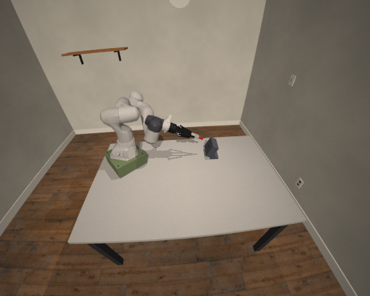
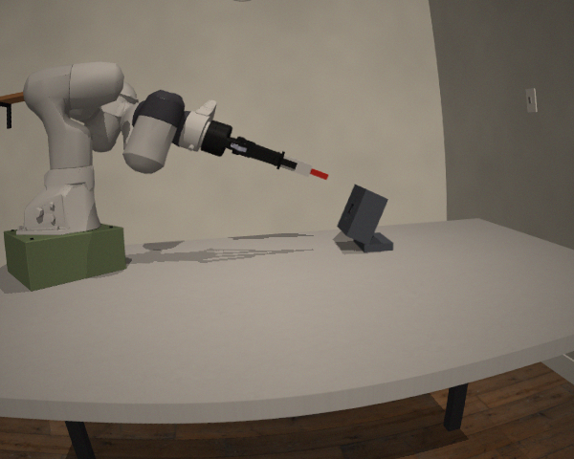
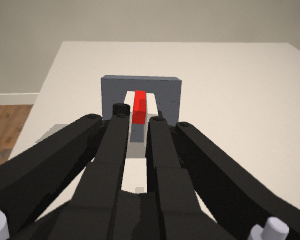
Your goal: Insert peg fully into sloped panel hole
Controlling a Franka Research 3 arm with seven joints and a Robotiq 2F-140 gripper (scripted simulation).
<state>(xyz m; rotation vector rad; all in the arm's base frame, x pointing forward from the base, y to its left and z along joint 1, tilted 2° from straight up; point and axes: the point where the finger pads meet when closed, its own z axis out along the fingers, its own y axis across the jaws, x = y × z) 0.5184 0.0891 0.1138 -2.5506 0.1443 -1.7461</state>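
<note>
My gripper (image 2: 292,164) is shut on the peg (image 2: 312,170), a short red bar that sticks out past the fingertips. It also shows in the top view (image 1: 198,137) and in the wrist view (image 3: 139,107). The peg points slightly downward at the sloped grey panel (image 2: 363,213), which stands on a small base on the table. The peg's tip is in the air, a short way up and left of the panel's face. A small dark hole (image 2: 348,208) shows on that face. In the wrist view the panel (image 3: 141,95) lies straight ahead behind the peg tip.
The arm's green base block (image 2: 64,255) stands at the left of the white table. The panel (image 1: 211,148) sits near the table's far edge. A wooden shelf (image 1: 94,51) hangs on the back wall.
</note>
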